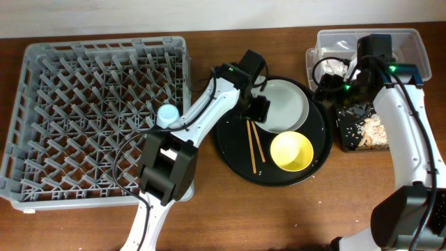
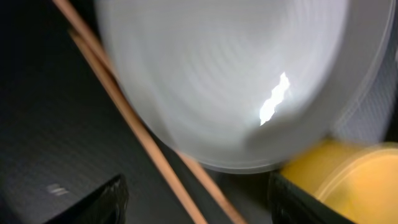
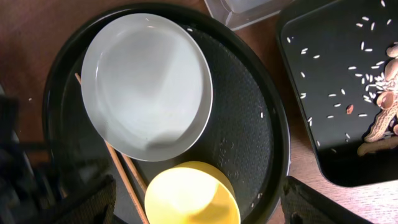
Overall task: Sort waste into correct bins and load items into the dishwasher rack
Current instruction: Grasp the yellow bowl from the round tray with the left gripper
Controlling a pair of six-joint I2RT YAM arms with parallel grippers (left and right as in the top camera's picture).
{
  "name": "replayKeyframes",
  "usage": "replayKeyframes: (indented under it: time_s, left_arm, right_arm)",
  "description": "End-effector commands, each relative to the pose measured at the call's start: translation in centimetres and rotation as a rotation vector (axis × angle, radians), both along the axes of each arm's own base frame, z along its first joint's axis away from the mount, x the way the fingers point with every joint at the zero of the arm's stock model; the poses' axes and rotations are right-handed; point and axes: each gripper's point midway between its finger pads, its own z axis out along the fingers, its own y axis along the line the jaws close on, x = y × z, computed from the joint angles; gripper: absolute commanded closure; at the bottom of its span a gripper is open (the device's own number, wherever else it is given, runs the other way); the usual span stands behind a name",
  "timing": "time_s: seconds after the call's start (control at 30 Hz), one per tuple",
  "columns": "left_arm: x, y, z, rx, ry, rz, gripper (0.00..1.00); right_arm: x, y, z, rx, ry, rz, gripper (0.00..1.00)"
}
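The round black tray (image 1: pixel 233 150) is taken as the reference here. On it, three things are seen: the pale plate (image 1: pixel 286 104) on the half away from the robot, the yellow bowl (image 1: pixel 291 151) on the near half and just beside the plate, and the pair of chopsticks (image 1: pixel 254 145), which is laid on the tray floor to the left of the bowl, with its far ends sticking out past the plate's left edge. The left gripper (image 1: pixel 259 110) is held over the tray at the left edge of the plate. In the left wrist view its fingers (image 2: pixel 102 200) are seen wide apart, with nothing between them. This view is blurred, so it cannot be told whether the plate is touched. The right gripper (image 3: pixel 198 208) is also spread apart and nothing is held in it; in the overhead view it is found past the right rim of the tray, over the near end of the clear tub (image 1: pixel 411 42). This tub is placed to the right of the tray on the far side, and white tissue (image 1: pixel 336 67) is seen in it. The shallow black bin (image 1: pixel 348 139) is placed just to the right of the tray, and beige food scraps (image 1: pixel 373 131) and small white grains are scattered in it. The grey rack (image 1: pixel 42 139) is set to the left of the tray, and a light-blue cup (image 1: pixel 167 115) is seen at the rack's side nearest to the tray.
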Motion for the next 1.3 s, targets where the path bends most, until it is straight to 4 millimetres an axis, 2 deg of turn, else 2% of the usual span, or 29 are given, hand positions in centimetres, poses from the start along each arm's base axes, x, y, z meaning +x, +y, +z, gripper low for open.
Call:
replayKeyframes:
  time_s: [0.0,0.07,0.13,0.23,0.27,0.37,0.4,0.43,0.47,0.5,0.67,0.7,0.83,0.87,1.0,1.07,1.1,1.17,1.27]
  left_arm:
    - [-5.6,-1.5,1.3,-0.154,0.17,-0.281,0.28]
    - [-7.5,-1.3,1.7,-0.179,0.231,-0.339,0.28]
    - [-8.5,-2.0,1.7,-0.172,0.242,-0.36,0.28]
    - [-11.0,-4.6,1.1,-0.116,0.205,-0.438,0.29]
    - [-11.0,-4.7,0.0,-0.005,0.156,-0.404,0.28]
    - [-10.4,-4.8,-1.0,0.164,0.042,-0.327,0.3]
    - [-9.7,-4.5,-1.1,0.193,0.013,-0.295,0.36]
    - [-9.6,-4.6,-1.2,0.193,0.008,-0.295,0.51]
    - [-9.6,-4.6,-1.2,0.193,0.008,-0.295,0.55]
    - [-9.6,-4.5,-1.3,0.196,0.008,-0.295,0.58]
    - [-9.5,-4.7,-2.1,0.198,0.015,-0.28,0.59]
    - [-9.6,-4.7,-2.3,0.198,0.023,-0.281,0.61]
    - [-9.7,-4.8,-2.5,0.196,0.029,-0.283,0.85]
    - [-9.7,-4.8,-2.5,0.196,0.029,-0.283,0.88]
    - [-9.5,-4.8,-2.4,0.192,0.025,-0.28,0.99]
    - [-8.5,-4.5,-1.0,0.182,0.014,-0.261,1.0]
    - [-7.7,-4.4,0.4,0.171,0.0,-0.246,1.0]
    - [-5.1,-3.5,4.5,0.15,-0.066,-0.196,1.0]
    - [-0.6,-0.3,11.8,0.165,-0.251,-0.087,1.0]
  right_arm:
    - [0.1,-0.5,-0.4,-0.014,0.006,-0.004,0.14]
    - [0.1,-0.5,-0.3,-0.014,0.004,-0.004,0.15]
    - [0.2,-0.5,-0.3,-0.014,0.001,-0.005,0.15]
    - [0.2,-0.5,-0.3,-0.013,0.002,-0.004,0.15]
    - [0.1,-0.5,-0.4,-0.013,0.006,-0.004,0.14]
    - [-0.1,-0.5,-0.4,-0.013,0.013,-0.004,0.14]
    - [-0.1,-0.4,-0.4,-0.012,0.013,-0.004,0.14]
    - [-0.1,-0.4,-0.4,-0.012,0.013,-0.004,0.14]
    - [-0.1,-0.4,-0.4,-0.012,0.013,-0.004,0.14]
    - [-0.1,-0.4,-0.4,-0.012,0.013,-0.004,0.14]
    - [-0.1,-0.5,-0.4,-0.012,0.013,-0.004,0.14]
    - [0.0,-0.5,-0.4,-0.013,0.008,-0.004,0.14]
    - [0.3,-1.9,0.1,0.005,-0.009,-0.043,0.14]
    - [0.0,-3.2,0.5,0.027,-0.009,-0.079,0.14]
    - [-0.3,-5.2,0.6,0.046,-0.008,-0.135,0.04]
    - [-0.3,-5.3,0.6,0.046,-0.008,-0.137,0.01]
    - [-0.3,-5.3,0.5,0.046,-0.008,-0.137,0.01]
    - [-0.3,-5.2,0.5,0.046,-0.008,-0.134,0.02]
    - [-0.3,-5.2,0.5,0.046,-0.008,-0.134,0.01]
